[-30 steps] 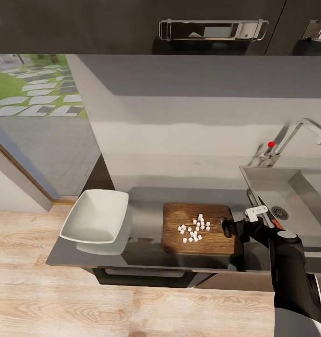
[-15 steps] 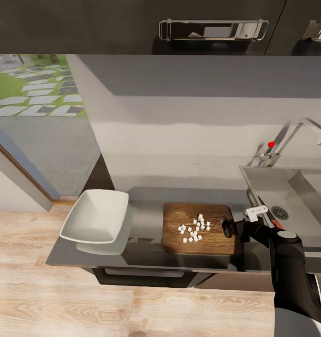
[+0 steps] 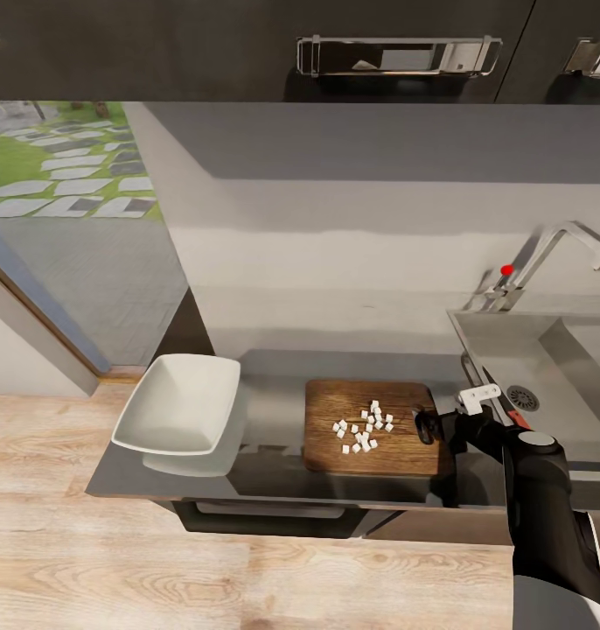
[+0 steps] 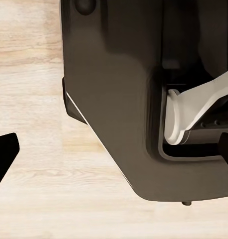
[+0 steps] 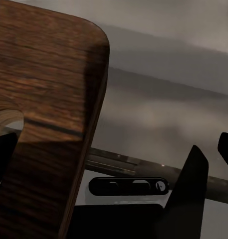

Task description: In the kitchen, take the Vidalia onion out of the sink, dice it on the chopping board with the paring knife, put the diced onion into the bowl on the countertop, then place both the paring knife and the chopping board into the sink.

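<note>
The brown chopping board (image 3: 396, 451) lies on the grey countertop (image 3: 274, 394) with the Vidalia onion diced into small white bits (image 3: 364, 429) in its middle. My right gripper (image 3: 425, 427) is open at the board's right edge. In the right wrist view the board's (image 5: 44, 89) rounded corner sits between the two dark fingertips (image 5: 192, 172). The white bowl (image 3: 179, 411) stands at the counter's left end. The steel sink (image 3: 558, 359) is at the right, where the slim, red-handled paring knife (image 3: 512, 411) lies by the drain. My left gripper (image 4: 114, 152) hangs open over the floor.
A curved chrome tap (image 3: 558, 249) with a red knob (image 3: 507, 269) rises behind the sink. Dark wall cabinets with bar handles (image 3: 396, 54) hang above. A glass door (image 3: 68, 236) lies left of the counter, with wooden floor (image 3: 116, 560) in front.
</note>
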Available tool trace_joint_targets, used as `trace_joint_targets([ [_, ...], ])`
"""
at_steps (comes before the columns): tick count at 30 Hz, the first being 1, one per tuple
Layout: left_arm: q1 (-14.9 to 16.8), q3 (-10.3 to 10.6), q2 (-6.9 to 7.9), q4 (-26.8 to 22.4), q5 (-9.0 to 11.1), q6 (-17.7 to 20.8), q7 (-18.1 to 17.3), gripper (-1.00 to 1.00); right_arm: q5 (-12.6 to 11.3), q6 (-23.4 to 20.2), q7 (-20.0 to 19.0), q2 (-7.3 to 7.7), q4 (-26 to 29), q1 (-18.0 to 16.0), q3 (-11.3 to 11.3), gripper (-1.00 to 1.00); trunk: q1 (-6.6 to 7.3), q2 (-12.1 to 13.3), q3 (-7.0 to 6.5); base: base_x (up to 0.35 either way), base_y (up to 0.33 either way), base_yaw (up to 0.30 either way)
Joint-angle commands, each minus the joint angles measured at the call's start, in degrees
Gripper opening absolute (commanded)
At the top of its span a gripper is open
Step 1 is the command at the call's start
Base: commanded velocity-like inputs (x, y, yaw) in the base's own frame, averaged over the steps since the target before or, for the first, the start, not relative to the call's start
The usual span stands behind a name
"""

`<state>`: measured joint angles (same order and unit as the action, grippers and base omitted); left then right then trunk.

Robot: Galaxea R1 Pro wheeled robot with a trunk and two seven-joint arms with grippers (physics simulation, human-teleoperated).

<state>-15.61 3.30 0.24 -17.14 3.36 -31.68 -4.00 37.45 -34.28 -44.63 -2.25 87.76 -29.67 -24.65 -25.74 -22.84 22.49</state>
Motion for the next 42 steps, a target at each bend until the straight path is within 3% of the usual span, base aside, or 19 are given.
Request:
trace_joint_targets([
  [1, 0.0, 0.2, 0.03, -0.1, 0.4, 0.0, -0.1, 1.00, 2.0, 0.1, -0.9, -0.04, -4.2, 0.0, -0.1, 1.00, -0.05, -0.1, 0.09, 0.000, 0.000, 0.000],
  [5, 0.0, 0.2, 0.02, -0.1, 0.4, 0.0, -0.1, 1.00, 2.0, 0.1, -0.9, -0.07, -4.2, 0.0, -0.1, 1.00, -0.05, -0.1, 0.09, 0.000, 0.000, 0.000],
  [6, 0.0, 0.2, 0.02, -0.1, 0.4, 0.0, -0.1, 1.00, 2.0, 0.1, -0.9, -0.09, -4.2, 0.0, -0.1, -1.00, -0.05, -0.1, 0.09, 0.000, 0.000, 0.000],
  [17, 0.0, 0.2, 0.05, -0.1, 0.4, 0.0, -0.1, 1.00, 2.1, -0.2, -0.9, -0.11, -4.2, 0.0, 0.0, -1.00, -0.05, -0.1, 0.09, 0.000, 0.000, 0.000],
  [22, 0.0, 0.2, 0.03, -0.1, 0.4, 0.0, -0.1, 1.00, 2.2, -3.1, -0.9, -0.04, -4.1, 0.0, 0.0, -1.00, -0.05, -0.1, 0.05, 0.000, 0.000, 0.000],
  [42, 0.0, 0.2, 0.03, -0.1, 0.4, 0.0, -0.1, 1.00, 2.2, -3.6, -0.9, -0.04, -4.1, 0.0, 0.0, -1.00, -0.05, -0.1, -1.67, 0.000, 0.000, 0.000],
])
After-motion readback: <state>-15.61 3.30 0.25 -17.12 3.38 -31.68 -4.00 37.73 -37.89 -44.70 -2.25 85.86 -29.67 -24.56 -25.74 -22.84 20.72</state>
